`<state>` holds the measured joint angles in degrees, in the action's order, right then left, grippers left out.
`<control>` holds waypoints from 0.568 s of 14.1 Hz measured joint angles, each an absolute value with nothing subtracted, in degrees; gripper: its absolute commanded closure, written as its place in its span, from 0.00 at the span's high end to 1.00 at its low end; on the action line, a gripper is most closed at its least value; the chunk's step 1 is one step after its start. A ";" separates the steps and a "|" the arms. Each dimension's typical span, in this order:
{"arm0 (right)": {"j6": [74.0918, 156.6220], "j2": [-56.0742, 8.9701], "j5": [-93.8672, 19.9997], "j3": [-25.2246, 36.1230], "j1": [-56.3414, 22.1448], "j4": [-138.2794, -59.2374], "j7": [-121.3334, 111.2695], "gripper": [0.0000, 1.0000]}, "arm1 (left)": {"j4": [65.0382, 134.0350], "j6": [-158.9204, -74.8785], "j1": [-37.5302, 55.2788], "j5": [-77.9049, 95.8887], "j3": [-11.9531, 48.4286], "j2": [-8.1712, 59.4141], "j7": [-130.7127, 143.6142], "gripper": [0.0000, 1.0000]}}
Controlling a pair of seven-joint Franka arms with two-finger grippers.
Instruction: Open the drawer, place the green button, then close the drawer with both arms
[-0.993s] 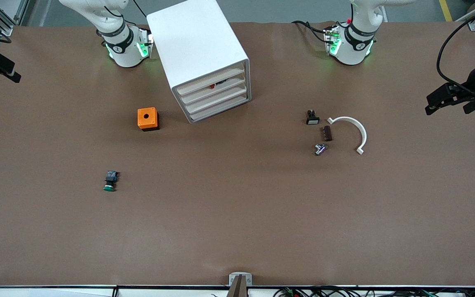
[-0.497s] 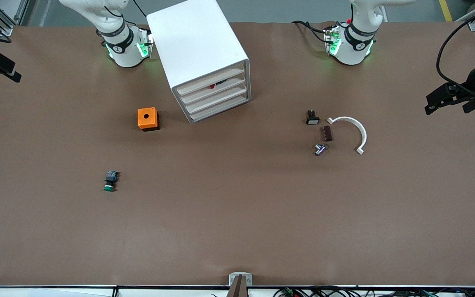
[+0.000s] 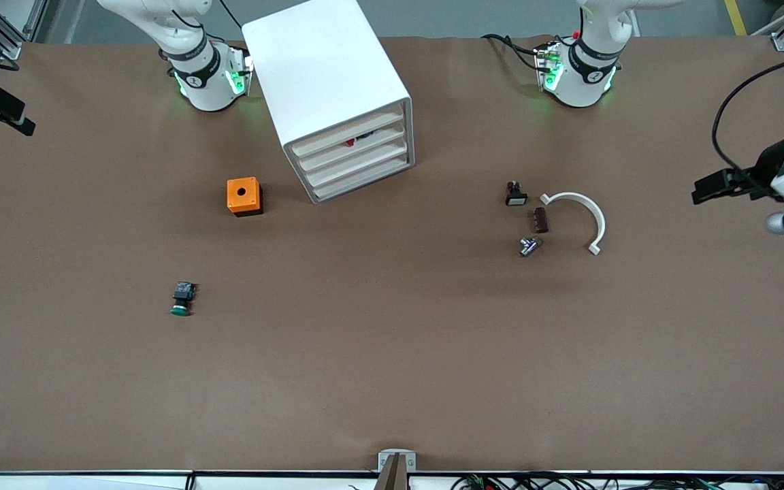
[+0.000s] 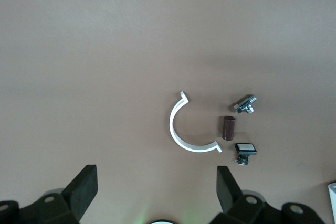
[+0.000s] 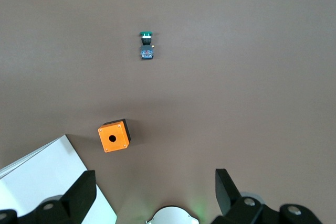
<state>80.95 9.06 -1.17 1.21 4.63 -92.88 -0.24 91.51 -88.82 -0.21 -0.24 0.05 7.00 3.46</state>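
The white cabinet [image 3: 327, 88] stands between the arms' bases, its four drawers [image 3: 354, 160] all pushed in. The green-capped button [image 3: 181, 299] lies on the brown table toward the right arm's end, nearer the front camera than the orange cube [image 3: 244, 196]. It also shows in the right wrist view [image 5: 146, 45]. My left gripper [image 3: 708, 187] hangs high over the table's edge at the left arm's end, open and empty [image 4: 157, 187]. My right gripper [image 3: 7, 112] hangs high over the opposite edge, open and empty [image 5: 155, 187].
A small black part with a white face [image 3: 515, 194], a brown cylinder [image 3: 540, 220], a metal piece [image 3: 528, 246] and a white curved strip [image 3: 579, 214] lie together toward the left arm's end. The top drawer's gap shows something red and black.
My left gripper has shifted a little inward over the table and its wrist has turned. The right arm and the things on the table have not moved.
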 measured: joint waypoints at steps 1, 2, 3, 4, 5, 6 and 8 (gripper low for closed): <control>80.95 9.06 -1.17 1.21 4.63 -92.88 -0.24 1.00 | 91.51 -89.44 -0.06 -0.24 0.13 8.66 3.48 1.00; 80.94 9.06 -1.17 1.21 4.63 -92.88 -0.24 1.00 | 91.50 -90.24 0.06 -0.24 0.21 10.17 3.52 1.00; 80.94 9.06 -1.17 1.21 4.63 -92.88 -0.23 1.00 | 91.49 -91.01 0.10 -0.24 0.26 11.55 3.54 1.00; 80.94 9.06 -1.17 1.22 4.63 -92.88 -0.22 1.00 | 91.48 -91.86 0.09 -0.24 0.26 12.80 3.54 1.00; 80.94 9.06 -1.17 1.25 4.63 -92.88 -0.21 1.00 | 91.45 -92.76 0.06 -0.24 0.26 13.94 3.54 1.00; 80.94 9.06 -1.17 1.28 4.65 -92.88 -0.20 1.00 | 91.44 -93.60 0.03 -0.24 0.26 15.02 3.54 1.00; 80.94 9.06 -1.17 1.39 4.69 -92.88 -0.19 1.00 | 91.42 -95.13 0.03 -0.24 0.26 17.20 3.63 1.00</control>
